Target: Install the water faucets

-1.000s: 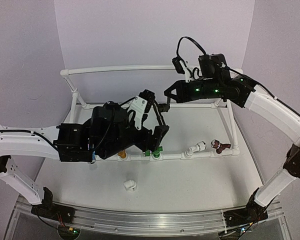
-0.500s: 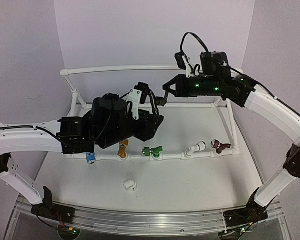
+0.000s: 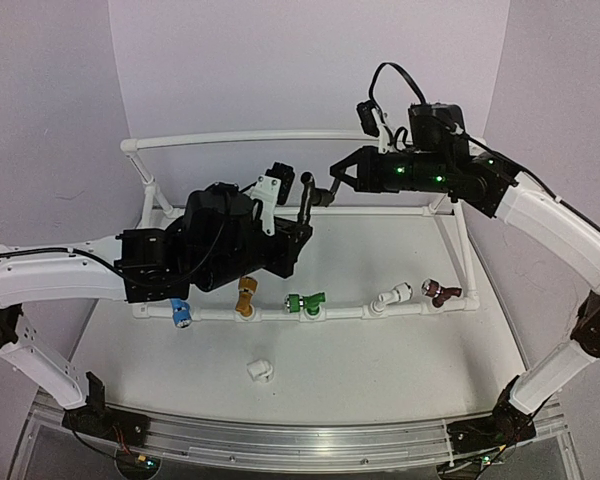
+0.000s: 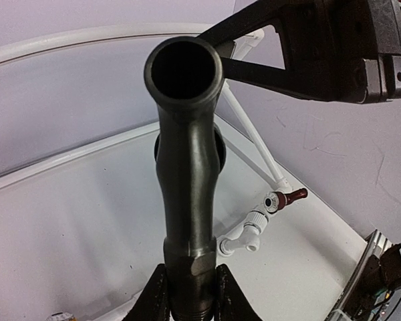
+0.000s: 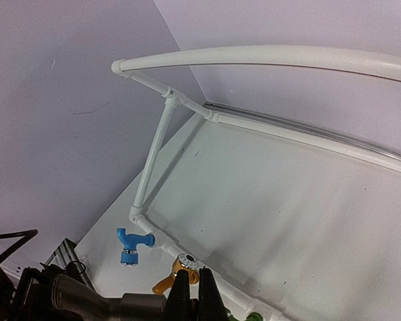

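Grey metal faucet (image 4: 187, 167) in left gripper (image 4: 188, 294), well above pipe rail (image 3: 350, 312).

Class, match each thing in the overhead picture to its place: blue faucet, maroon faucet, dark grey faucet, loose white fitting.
1 blue faucet
2 maroon faucet
3 dark grey faucet
4 white fitting

A loose on the table
B left end of the front pipe
C held in the air
D right end of the front pipe

Pairs: 1-B, 2-D, 3-C, 4-A
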